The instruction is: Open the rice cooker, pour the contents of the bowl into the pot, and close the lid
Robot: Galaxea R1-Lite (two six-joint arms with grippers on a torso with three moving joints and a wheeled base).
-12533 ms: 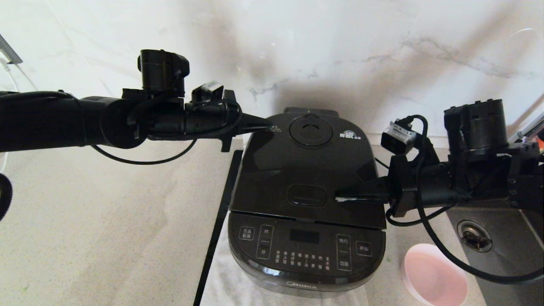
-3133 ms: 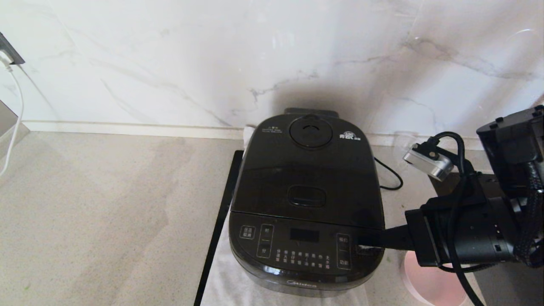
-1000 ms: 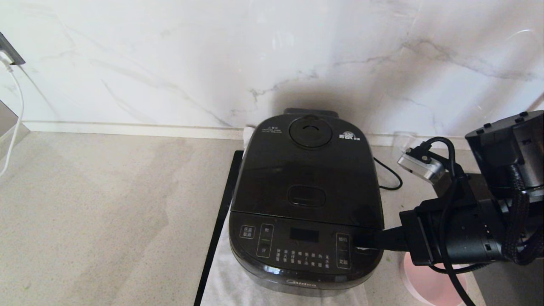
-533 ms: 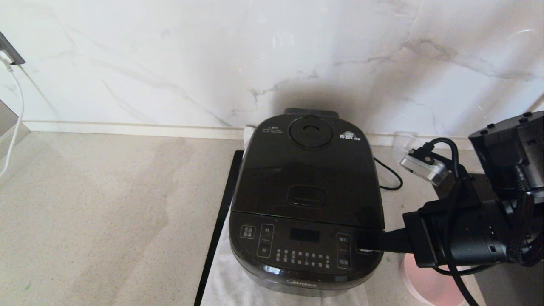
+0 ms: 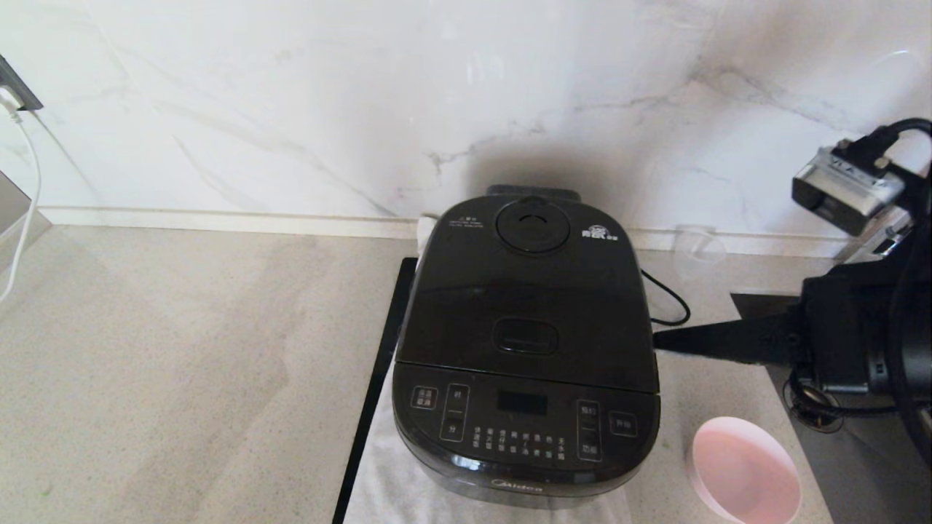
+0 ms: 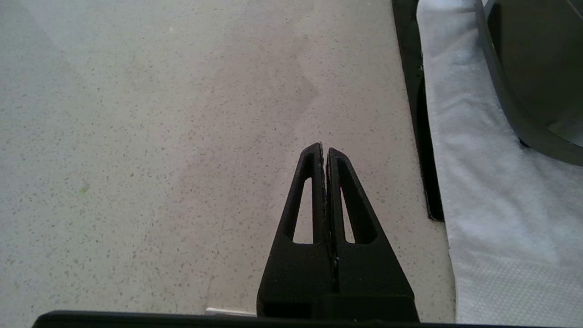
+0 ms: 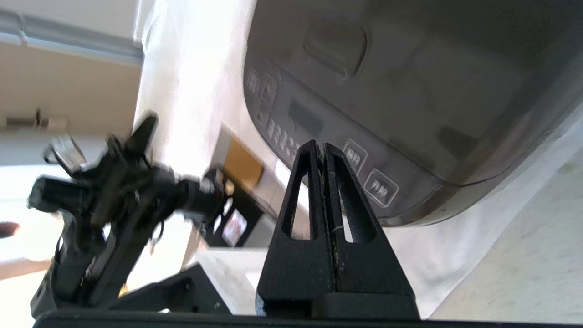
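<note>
The black rice cooker (image 5: 524,349) stands on a white cloth with its lid (image 5: 524,291) down, so the pot is hidden. My right gripper (image 5: 657,338) is shut and empty, its tip just off the lid's right edge, above the counter. In the right wrist view the gripper (image 7: 321,146) points past the cooker's front panel (image 7: 319,132). The pale pink bowl (image 5: 746,469) sits at the cooker's front right; its inside looks plain pink and no contents show. My left gripper (image 6: 324,150) is shut over bare counter left of the cooker and is out of the head view.
A sink (image 5: 866,466) lies at the right edge behind my right arm. A small clear cup (image 5: 695,244) stands near the wall. The cooker's cord (image 5: 668,298) loops at its right. A black strip (image 5: 375,393) runs along the white cloth (image 5: 393,480).
My right gripper has lifted off the right side of the front panel and drawn back to the right, now level with the lid's right edge. The bowl is uncovered.
</note>
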